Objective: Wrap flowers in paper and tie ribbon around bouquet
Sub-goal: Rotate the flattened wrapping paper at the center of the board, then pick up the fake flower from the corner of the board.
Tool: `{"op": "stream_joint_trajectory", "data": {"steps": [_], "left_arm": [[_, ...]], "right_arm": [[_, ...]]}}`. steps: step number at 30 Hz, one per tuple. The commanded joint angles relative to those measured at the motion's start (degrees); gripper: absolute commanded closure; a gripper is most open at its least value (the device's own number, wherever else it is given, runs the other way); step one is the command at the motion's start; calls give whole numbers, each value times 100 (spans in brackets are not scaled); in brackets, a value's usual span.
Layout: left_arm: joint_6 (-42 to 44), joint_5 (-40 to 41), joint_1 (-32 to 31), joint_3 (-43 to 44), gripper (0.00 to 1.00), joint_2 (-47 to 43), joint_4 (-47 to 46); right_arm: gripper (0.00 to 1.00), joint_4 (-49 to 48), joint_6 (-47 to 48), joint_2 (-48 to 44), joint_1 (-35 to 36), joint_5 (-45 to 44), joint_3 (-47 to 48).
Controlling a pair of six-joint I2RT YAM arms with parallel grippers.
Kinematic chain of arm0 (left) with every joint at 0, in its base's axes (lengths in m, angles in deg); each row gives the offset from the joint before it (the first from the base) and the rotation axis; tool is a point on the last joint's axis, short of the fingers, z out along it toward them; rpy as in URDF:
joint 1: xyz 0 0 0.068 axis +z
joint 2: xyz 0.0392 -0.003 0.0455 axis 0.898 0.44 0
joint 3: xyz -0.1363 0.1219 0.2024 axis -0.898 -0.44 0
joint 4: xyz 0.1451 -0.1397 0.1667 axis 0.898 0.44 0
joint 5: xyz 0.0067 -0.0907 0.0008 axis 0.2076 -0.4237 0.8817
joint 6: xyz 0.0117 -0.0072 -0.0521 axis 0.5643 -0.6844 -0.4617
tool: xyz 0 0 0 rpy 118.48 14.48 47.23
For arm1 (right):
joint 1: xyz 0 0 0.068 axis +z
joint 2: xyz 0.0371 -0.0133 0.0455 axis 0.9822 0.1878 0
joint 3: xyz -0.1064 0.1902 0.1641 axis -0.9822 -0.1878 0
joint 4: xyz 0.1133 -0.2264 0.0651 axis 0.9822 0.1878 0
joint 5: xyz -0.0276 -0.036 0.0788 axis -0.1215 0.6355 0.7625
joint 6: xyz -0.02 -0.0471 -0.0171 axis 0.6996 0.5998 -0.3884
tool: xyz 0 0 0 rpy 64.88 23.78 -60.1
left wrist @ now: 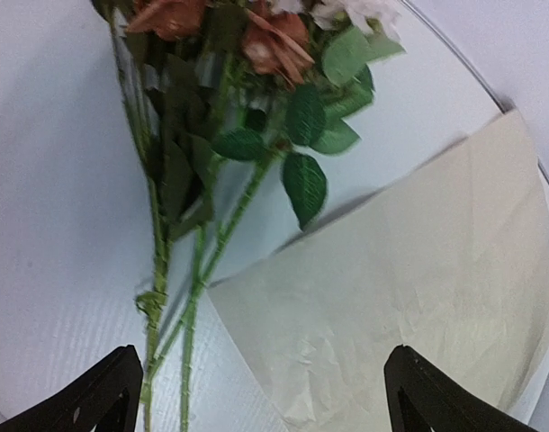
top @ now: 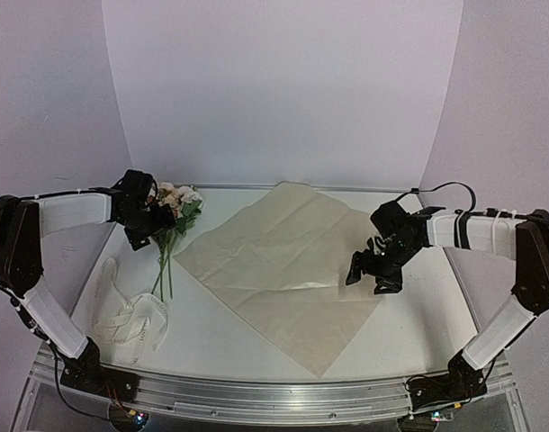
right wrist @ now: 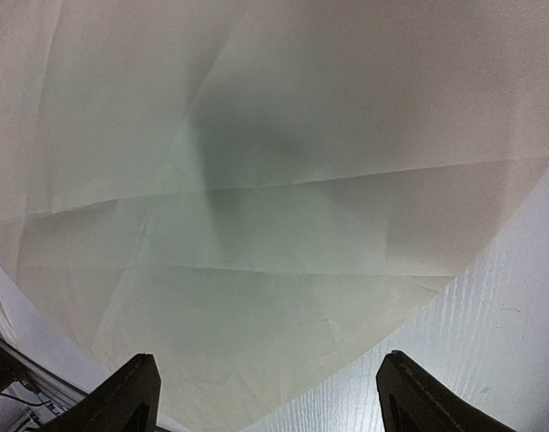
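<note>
At the near edge, an aluminium rail carried both arm bases. Just beyond it on the left, the ribbon lay in loose cream loops on the table, with one strand trailing off toward the far side.

The paper was spread flat and creased across the middle of the table. It was turned cornerwise, with one corner pointing at the near rail and the opposite one at the far edge. The right gripper hung over the sheet's right-hand part. In the right wrist view, the right gripper had its fingers well apart with nothing between them, and below were only paper and a strip of table.

The flowers lay at the far left, beside the paper's left corner. Their long axis ran near to far, with the heads toward the back edge and the thin stems pointing at the ribbon. The left gripper sat over the bunch by the heads. From the left wrist, the left gripper also stood wide apart. The flowers ran their stems down just inside its left finger without being clamped, and a corner of the paper lay beside them on the table.

The tabletop was white and faintly grained. Pale, plain backdrop panels closed it in behind and at both sides.
</note>
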Motion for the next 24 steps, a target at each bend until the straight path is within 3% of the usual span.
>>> {"op": "stream_joint_trajectory", "data": {"steps": [1, 18, 24], "left_arm": [[331, 345, 248, 177, 8, 485, 262], [1214, 568, 247, 1761, 33, 2444, 523], [1173, 837, 253, 1920, 34, 2692, 729]], "right_arm": [[14, -7, 88, 179, -19, 88, 301], [14, -5, 201, 548, -17, 181, 497], [15, -6, 195, 627, -21, 252, 480]]}}
